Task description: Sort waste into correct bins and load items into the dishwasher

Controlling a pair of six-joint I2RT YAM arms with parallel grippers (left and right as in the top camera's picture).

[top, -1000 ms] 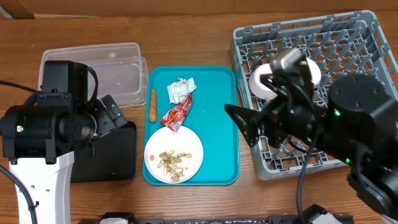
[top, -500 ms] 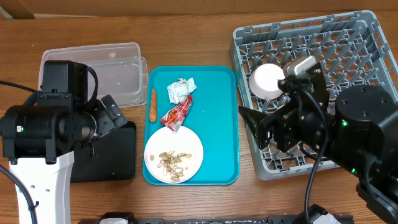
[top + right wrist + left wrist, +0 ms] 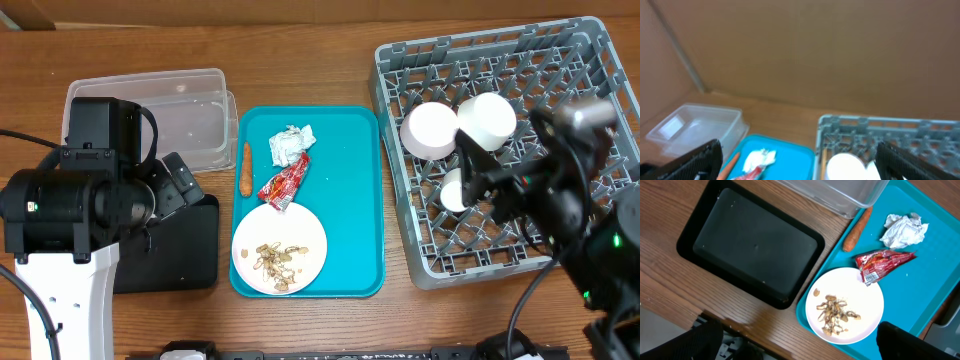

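The left claw [image 3: 800, 330] is spread wide and holds nothing; the right claw [image 3: 797, 150] is likewise wide open and empty. The crumpled napkin [image 3: 291, 145] lies on the teal tray [image 3: 350, 200] at mid-counter, toward the far edge. It is judged light, soft and easily squashed, so any raised fold can be pinched. Just beside it lie a glossy red wrapper [image 3: 284, 182], likely slippery, and a stiff tapered carrot [image 3: 246, 168], best taken across its middle. Loose tan scraps [image 3: 277, 258] are carried on a smooth white plate [image 3: 312, 232]. The clear tub [image 3: 190, 120] and matte black tray [image 3: 750, 245] are set by the left edge. The grey latticed rack [image 3: 580, 70] by the right edge holds white bowls [image 3: 430, 130].
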